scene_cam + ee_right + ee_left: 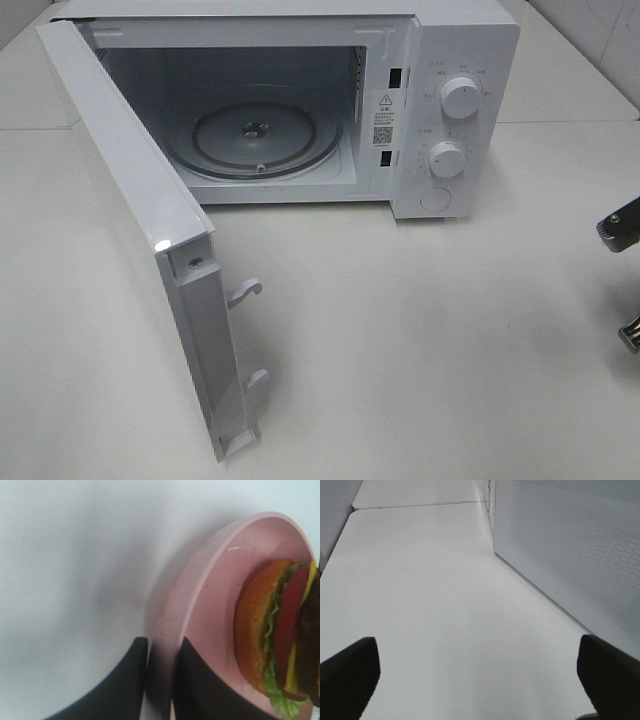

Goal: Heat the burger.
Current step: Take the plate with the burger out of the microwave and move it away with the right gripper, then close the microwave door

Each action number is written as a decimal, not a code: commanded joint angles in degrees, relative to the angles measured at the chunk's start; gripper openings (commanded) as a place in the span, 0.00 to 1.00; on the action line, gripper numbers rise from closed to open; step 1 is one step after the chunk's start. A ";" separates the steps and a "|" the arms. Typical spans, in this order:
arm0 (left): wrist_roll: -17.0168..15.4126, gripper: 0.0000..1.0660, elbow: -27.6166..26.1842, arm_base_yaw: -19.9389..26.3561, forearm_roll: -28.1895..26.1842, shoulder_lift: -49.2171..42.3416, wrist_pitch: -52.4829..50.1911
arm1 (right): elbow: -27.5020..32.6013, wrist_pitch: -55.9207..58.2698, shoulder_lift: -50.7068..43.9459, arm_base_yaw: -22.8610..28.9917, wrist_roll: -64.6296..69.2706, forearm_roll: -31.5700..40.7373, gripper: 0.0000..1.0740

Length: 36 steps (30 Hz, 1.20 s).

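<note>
Stands at twelve o'clock on the white table (420, 350): a white boxy microwave oven (400, 60), cavity bare and lit, with a round clear glass turntable (255, 135) lying flat on its floor. Swung wide toward seven o'clock: the white microwave door (140, 230), inner face turned to the cavity, two white hooked latches (245, 292) jutting from its free edge. On the control panel at one o'clock: two round white knobs, the upper knob (460, 98) above the lower knob (447, 159), and a round white button (436, 199) just beneath. At three o'clock, at the very edge of the high view, only dark metal bits of the right arm (620, 225) showing. Right gripper (160, 652): nearly closed, black fingers (127, 680) pinching the rim of the flat round pink plate (200, 610), one finger on each face of the rim. Sits on that plate, seen in the right wrist view only: the small round burger with a tan-brown bun (255, 625), green lettuce, a red tomato slice, yellow cheese and a dark patty showing at its side; well apart from the oven cavity, out of the high view. Left gripper (479, 680): spread as wide as can be, black fingertips (350, 670) at either corner of its wrist view, nothing between them, hovering over bare table beside the perforated outer face of the door.
</note>
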 commanded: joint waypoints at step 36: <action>-0.29 0.98 0.06 -0.11 -0.17 -0.92 -0.86 | -8.82 2.52 0.46 -0.29 -14.27 29.91 0.83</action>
